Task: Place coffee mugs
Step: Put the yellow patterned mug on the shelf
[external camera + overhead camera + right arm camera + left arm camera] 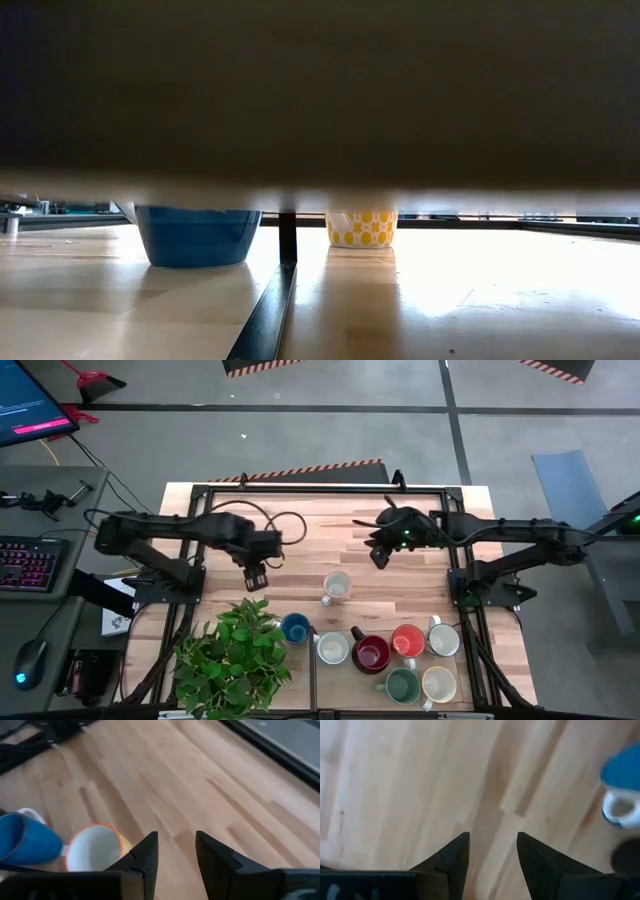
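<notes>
Eight mugs stand on the wooden table in the high view. A pale mug (337, 587) stands alone near the middle. Nearer the front edge are a blue one (295, 627), a white one (332, 648), a dark red one (370, 654), an orange one (407, 641), another white one (443, 640), a green one (402, 685) and a cream one (438, 684). My left gripper (255, 575) hangs open over bare wood, left of the pale mug; its wrist view (492, 850) shows the blue mug (622, 770) off to one side. My right gripper (380, 555) is open (176, 850), above bare wood, a little behind and to the right of the pale mug (92, 851).
A leafy potted plant (235, 655) stands at the table's near-left corner beside the blue mug. A black frame (320, 490) runs around the table. The low view shows only the blue mug's base (195, 235) and a yellow-patterned mug (362, 227) under a dark overhang.
</notes>
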Robot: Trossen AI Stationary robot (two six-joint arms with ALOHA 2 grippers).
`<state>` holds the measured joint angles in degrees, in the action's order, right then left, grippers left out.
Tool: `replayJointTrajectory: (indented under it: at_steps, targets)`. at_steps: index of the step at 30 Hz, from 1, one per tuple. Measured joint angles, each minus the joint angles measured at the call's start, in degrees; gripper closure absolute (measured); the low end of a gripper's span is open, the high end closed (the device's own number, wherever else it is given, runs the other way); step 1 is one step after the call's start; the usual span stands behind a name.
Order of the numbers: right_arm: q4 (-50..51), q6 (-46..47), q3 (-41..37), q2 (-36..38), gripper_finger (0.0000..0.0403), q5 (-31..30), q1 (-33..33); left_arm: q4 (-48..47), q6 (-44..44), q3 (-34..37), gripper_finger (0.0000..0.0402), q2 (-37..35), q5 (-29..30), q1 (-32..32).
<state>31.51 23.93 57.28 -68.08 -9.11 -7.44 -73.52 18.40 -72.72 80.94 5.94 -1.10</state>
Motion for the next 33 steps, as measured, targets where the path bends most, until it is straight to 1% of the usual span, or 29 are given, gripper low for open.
replayJointTrajectory:
  at_steps: [3, 5, 8, 11, 14, 19, 23, 27, 30, 33]
  targets:
    - [-3.37, -1.92, 0.0, -2.99, 0.0292, 3.12, 0.0, 5.25, 1.88, 3.34, 0.0248, -3.61, 3.31, 0.0]
    - [-5.03, -2.4, 0.0, -4.85, 0.0292, 4.89, 0.0, 7.71, 1.94, 4.53, 0.0248, -5.03, 4.12, 0.0]
    - [-5.63, -1.96, 0.0, -7.29, 0.0292, 6.58, 0.0, 9.72, 1.89, 5.05, 0.0248, -5.37, 4.42, 0.0]
    - [-7.12, -1.93, 0.0, -10.01, 0.0292, 10.13, 0.18, 10.11, 1.12, 5.96, 0.0248, -5.37, 4.96, 0.0]
    - [-9.67, -2.16, 0.18, -12.76, 0.0292, 12.21, 1.06, 10.47, 0.77, 7.16, 0.0248, -5.3, 4.96, 0.0]
    - [-9.4, -4.76, 3.79, -16.78, 0.0292, 12.59, 2.94, 10.56, -0.11, 8.52, 0.0248, -5.41, 4.98, 0.01]
    - [-5.58, -8.13, 7.24, -19.93, 0.0292, 12.54, 4.32, 10.99, -1.96, 11.11, 0.0248, -6.3, 5.25, 0.04]
    - [-1.6, -9.43, 9.27, -22.82, 0.0292, 12.36, 5.19, 14.21, -2.04, 14.47, 0.0248, -9.41, 5.22, 0.03]
    - [-1.58, -9.45, 10.03, -24.21, 0.0292, 12.37, 5.49, 17.9, -2.0, 16.88, 0.0248, -12.64, 5.44, 0.04]
    - [-1.75, -9.47, 10.8, -25.36, 0.0292, 12.38, 5.68, 18.87, -1.18, 18.99, 0.0248, -15.86, 6.7, 0.02]
